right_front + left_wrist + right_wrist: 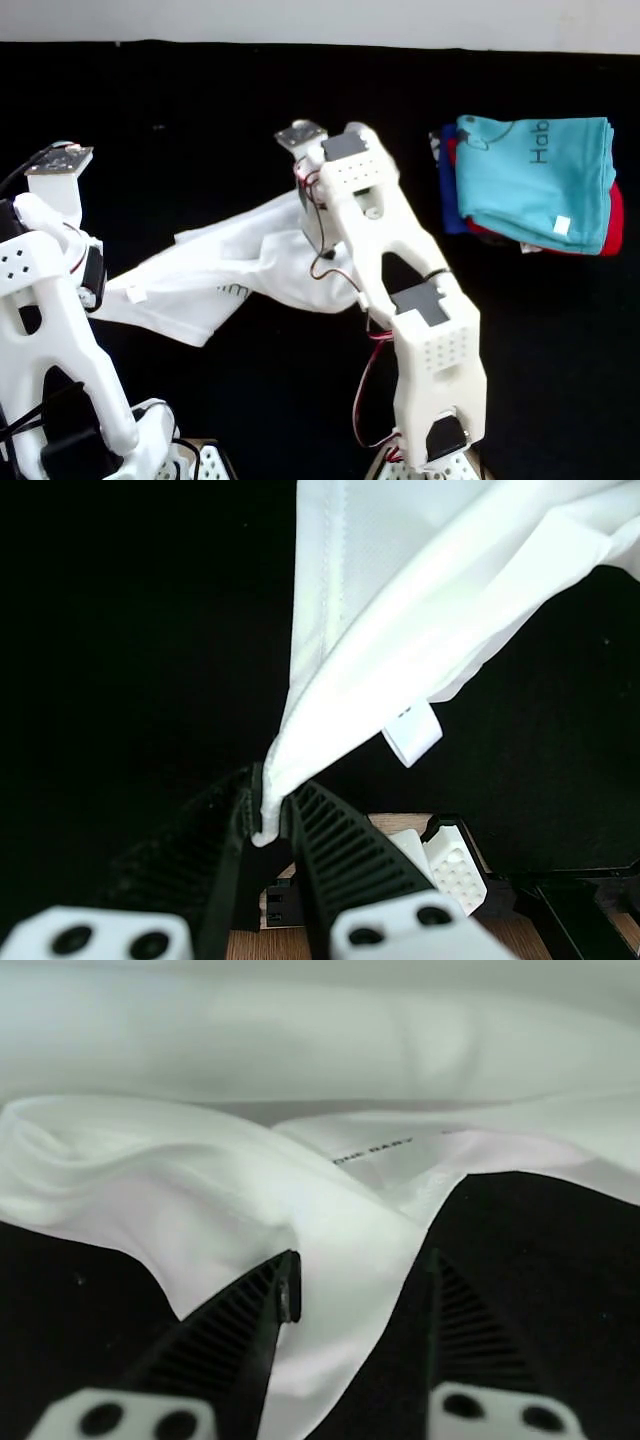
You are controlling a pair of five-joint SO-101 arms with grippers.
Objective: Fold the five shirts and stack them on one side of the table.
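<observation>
The white shirt (225, 265) is stretching over the black counter (180, 120) between the two arms. The left pincer (268, 815) is clenching one corner. The right pincer (360, 1280) is standing released, straddling a fold of cloth. The folded stack (535, 180), teal on top, is sitting well apart beyond the right arm.

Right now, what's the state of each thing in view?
White shirt: unfolded, strung between the two grippers.
Left gripper: shut on a corner of the white shirt.
Right gripper: open, shirt cloth between its fingers.
Stack: folded, teal on top, red and blue under it.
</observation>
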